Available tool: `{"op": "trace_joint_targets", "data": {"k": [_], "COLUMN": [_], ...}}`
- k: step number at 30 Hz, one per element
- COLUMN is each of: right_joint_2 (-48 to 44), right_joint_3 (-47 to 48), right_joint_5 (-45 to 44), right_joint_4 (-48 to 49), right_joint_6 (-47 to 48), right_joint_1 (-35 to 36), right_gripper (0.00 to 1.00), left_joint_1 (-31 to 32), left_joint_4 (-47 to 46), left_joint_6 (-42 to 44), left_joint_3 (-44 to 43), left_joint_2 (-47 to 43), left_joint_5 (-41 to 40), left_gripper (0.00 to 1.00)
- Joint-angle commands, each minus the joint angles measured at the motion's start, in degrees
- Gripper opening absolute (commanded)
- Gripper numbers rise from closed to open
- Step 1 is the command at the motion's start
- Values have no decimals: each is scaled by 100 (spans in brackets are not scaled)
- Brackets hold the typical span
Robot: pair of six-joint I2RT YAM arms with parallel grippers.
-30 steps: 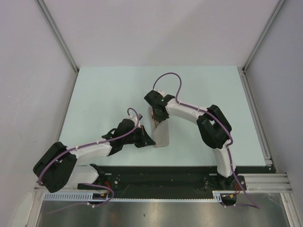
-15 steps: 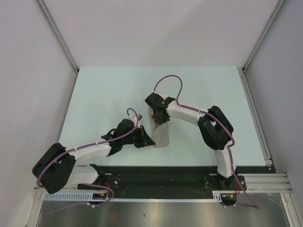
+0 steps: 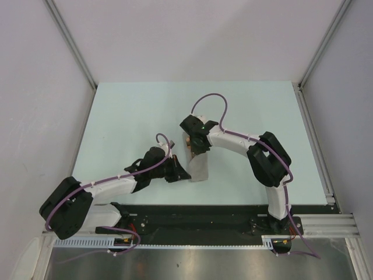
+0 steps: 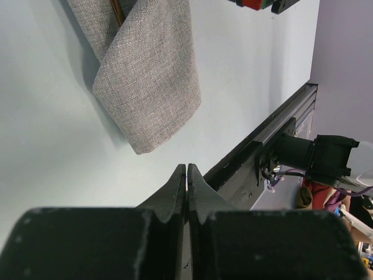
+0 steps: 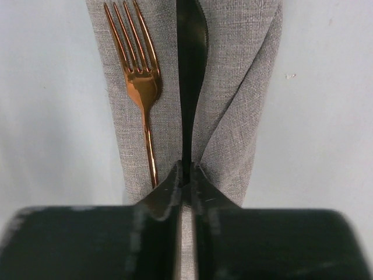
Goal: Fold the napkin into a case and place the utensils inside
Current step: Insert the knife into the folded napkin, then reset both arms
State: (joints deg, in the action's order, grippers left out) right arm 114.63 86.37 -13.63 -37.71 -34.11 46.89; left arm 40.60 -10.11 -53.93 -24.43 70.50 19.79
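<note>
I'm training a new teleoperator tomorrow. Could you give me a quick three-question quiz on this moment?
1. True or false: the left gripper is gripping the napkin case.
2. Which utensil rests on the cloth, free of any gripper? A) copper fork B) black knife C) both
3. Fill in: the right gripper is shut on the ___.

Key: 1. False; it is shut on nothing. 2. A. 3. black knife.
</note>
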Motion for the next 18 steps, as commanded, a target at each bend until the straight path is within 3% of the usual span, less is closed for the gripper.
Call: {"op": "trace_joint_targets", "data": {"k": [1,6,15,18], "right_joint_2": [-257,-152,-63,-710], "right_joint_3": [81,599,1962,1431], "right_joint_5": [-8,-96,-175,-219], "right_joint_4": [19,-209,-719,-624], "right_joint_6": [-44,123,440,528], "right_joint_1": [39,39,-66,-66], "right_gripper": [15,37,55,64], "left_joint_1": [-17,-17,18,141], "left_joint_4": [-105,114,606,756], "left_joint_6": [85,243,515,664], "left_joint_3": [-36,-124,51,209], "left_joint_2": [-98,-203,-818,-1248], "left_joint_5": [-10,-177,-520,-590], "left_gripper": [7,8,13,16]}}
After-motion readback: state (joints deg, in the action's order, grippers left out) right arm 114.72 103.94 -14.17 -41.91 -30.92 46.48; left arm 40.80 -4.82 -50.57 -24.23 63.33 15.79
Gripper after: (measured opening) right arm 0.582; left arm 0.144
